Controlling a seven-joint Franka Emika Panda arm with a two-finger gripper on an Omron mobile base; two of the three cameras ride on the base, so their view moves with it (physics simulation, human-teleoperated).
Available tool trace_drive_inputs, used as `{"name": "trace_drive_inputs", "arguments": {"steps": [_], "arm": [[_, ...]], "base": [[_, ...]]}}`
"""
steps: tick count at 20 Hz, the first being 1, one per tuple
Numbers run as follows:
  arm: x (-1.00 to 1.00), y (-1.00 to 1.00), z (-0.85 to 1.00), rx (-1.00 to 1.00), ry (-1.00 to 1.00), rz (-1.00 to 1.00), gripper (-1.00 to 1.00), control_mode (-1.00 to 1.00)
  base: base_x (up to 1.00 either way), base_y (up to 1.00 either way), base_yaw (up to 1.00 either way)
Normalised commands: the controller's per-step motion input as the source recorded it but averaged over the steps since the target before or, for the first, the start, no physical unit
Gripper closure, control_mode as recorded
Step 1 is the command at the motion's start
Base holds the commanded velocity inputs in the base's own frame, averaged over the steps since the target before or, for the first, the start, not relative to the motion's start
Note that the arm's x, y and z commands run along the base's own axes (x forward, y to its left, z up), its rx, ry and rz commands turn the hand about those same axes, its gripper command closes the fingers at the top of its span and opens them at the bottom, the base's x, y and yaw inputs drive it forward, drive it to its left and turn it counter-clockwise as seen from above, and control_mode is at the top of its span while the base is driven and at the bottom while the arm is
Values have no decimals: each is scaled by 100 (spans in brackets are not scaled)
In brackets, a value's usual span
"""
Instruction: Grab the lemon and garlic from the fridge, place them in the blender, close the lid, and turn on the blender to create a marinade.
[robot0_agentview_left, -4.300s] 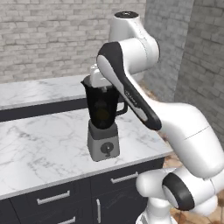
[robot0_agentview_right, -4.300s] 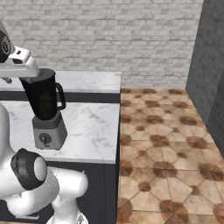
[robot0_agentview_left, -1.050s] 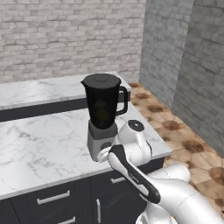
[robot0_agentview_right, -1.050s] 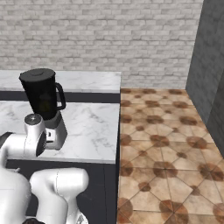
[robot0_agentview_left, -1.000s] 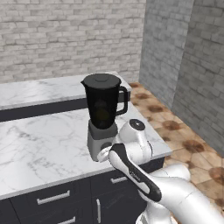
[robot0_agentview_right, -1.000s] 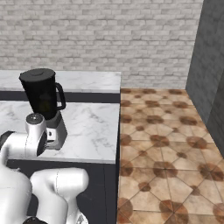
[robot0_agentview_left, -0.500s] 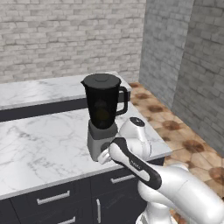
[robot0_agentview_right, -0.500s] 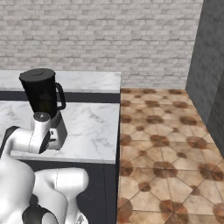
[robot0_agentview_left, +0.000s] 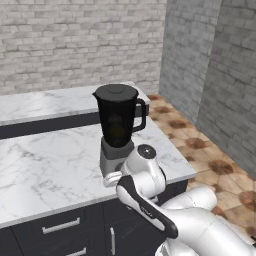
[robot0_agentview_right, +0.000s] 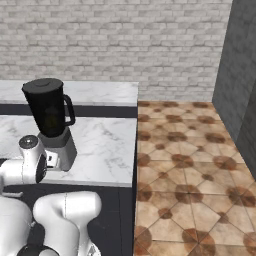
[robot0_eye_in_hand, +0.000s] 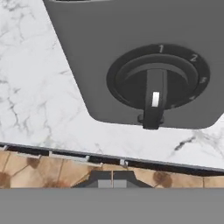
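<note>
The blender (robot0_agentview_left: 118, 119) stands on the marble counter (robot0_agentview_left: 45, 170), its black jar on a grey base (robot0_agentview_left: 112, 159). The dark lid (robot0_agentview_left: 116, 91) sits flat on the jar's mouth. My gripper (robot0_agentview_left: 108, 178) is low at the counter's front edge, just in front of the base, pointing at it. In the hand view its fingertips (robot0_eye_in_hand: 105, 179) are pressed together, shut and empty, a short way from the round black knob (robot0_eye_in_hand: 155, 87), whose bar points straight down. From the right, the gripper (robot0_agentview_right: 53, 160) sits beside the base (robot0_agentview_right: 64, 148). The lemon and garlic are hidden; the fridge is out of view.
A second, higher marble counter (robot0_agentview_left: 55, 102) runs behind along the brick wall. Dark drawers with metal handles (robot0_agentview_left: 61, 226) lie below the counter edge. To the right the counter ends and a brown tiled floor (robot0_agentview_right: 185, 165) opens up, bounded by grey walls (robot0_agentview_left: 210, 70).
The arm, earlier above the blender jar, is now folded low in front of the base. Over the last second the hand closed in on the knob. The fingers stayed shut.
</note>
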Motion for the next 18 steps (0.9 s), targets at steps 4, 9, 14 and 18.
{"name": "trace_drive_inputs", "arguments": {"steps": [4,9,14,18], "arm": [[44,-6,-8,-1,2,-6,100,-100],[14,-1,-10,-10,1,-2,100,-100],[32,-6,-20,-18,-11,-14,100,-100],[23,-2,-3,-3,-2,-10,100,-100]], "base": [[0,0,0],[0,0,0],[0,0,0],[0,0,0]]}}
